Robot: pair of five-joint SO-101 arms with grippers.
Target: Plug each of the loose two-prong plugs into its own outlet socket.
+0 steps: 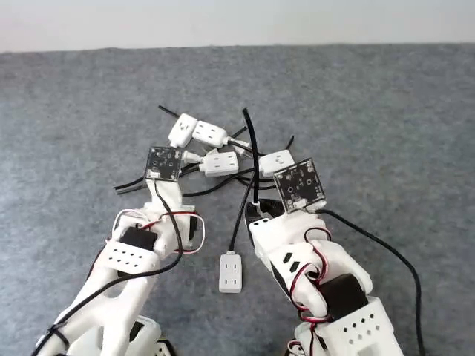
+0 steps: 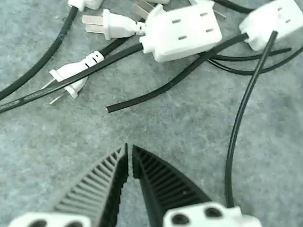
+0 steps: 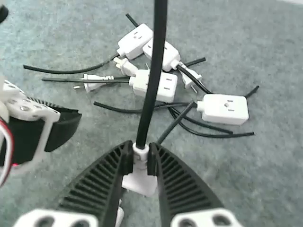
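My right gripper (image 3: 139,147) is shut on a white two-prong plug (image 3: 138,181), whose black cable (image 3: 154,71) rises straight up from the jaws; in the high view this gripper (image 1: 257,211) sits near the table's middle. Beyond it lies a cluster of white outlet sockets (image 3: 154,86), (image 3: 223,109), (image 3: 135,41) with loose plugs (image 3: 97,78) among black cables. My left gripper (image 2: 129,153) is shut on nothing, low over the grey mat, just short of a loose plug (image 2: 73,78), a second plug (image 2: 111,26) and a socket (image 2: 182,33).
One more white socket (image 1: 231,272) lies alone between the two arms, its cable running toward the pile. Black cables (image 1: 215,185) cross the mat around the cluster. The grey mat (image 1: 386,111) is bare to the right and far left.
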